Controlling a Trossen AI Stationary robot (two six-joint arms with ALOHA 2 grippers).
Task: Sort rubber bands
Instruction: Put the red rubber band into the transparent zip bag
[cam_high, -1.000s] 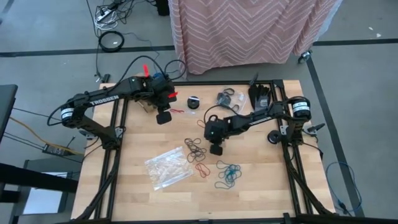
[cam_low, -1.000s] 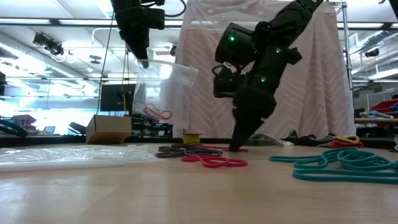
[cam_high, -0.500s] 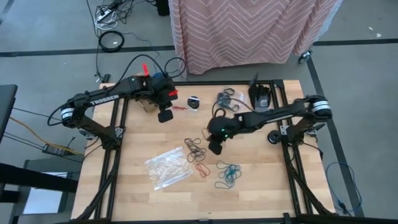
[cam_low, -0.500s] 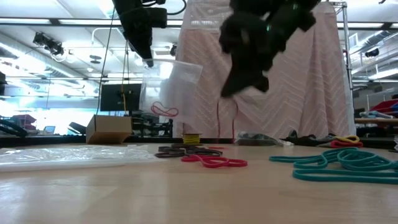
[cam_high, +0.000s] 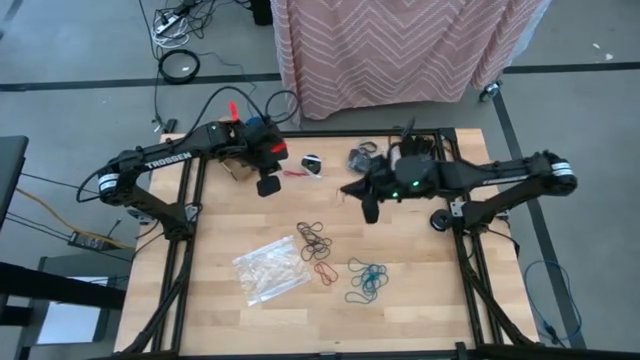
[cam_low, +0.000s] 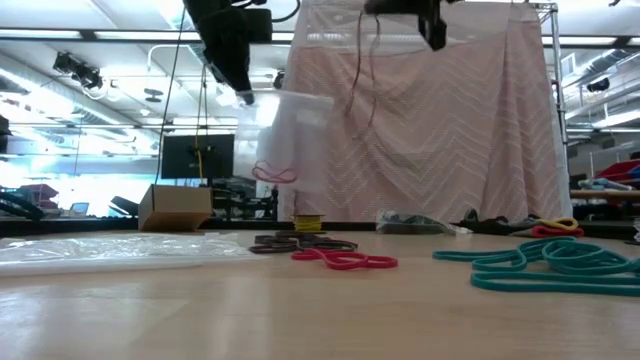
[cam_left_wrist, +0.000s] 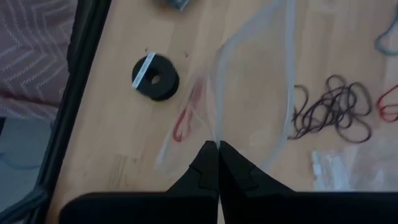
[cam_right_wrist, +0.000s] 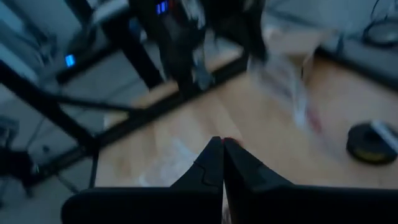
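The left arm reaches from the table's left edge toward the far middle, its wrist bent down so that the left gripper (cam_high: 267, 186) hangs above the wood. Its fingers are pressed together on the top edge of a clear plastic bag (cam_left_wrist: 249, 93), which dangles below it (a red rubber band (cam_left_wrist: 185, 121) lies inside the bag, near its lower end). In the low view the bag (cam_low: 290, 150) hangs in the air with that red loop (cam_low: 275, 173) in it, clear of the table (cam_high: 420, 300).

The right arm stretches nearly level from the right edge across the far part of the table, its forearm lying left-right, and the right gripper (cam_high: 370, 211) points toward the left, raised well above the wood. Its fingers are clenched tight, and a thin red rubber band (cam_low: 373, 80) hangs from them in the low view; the right wrist view shows a speck of red at the fingertips.

The other rubber bands lie on the table, nearer than both grippers and well apart from them: a dark pile (cam_high: 314, 238) near the middle, a red pair (cam_high: 325, 271) just nearer than that, and a teal tangle (cam_high: 366, 281) to their right. A second clear bag (cam_high: 270, 268) lies flat to the left of these piles. A small black disc (cam_high: 313, 163) sits on the far part of the table between the two grippers, just beyond the hanging bag.
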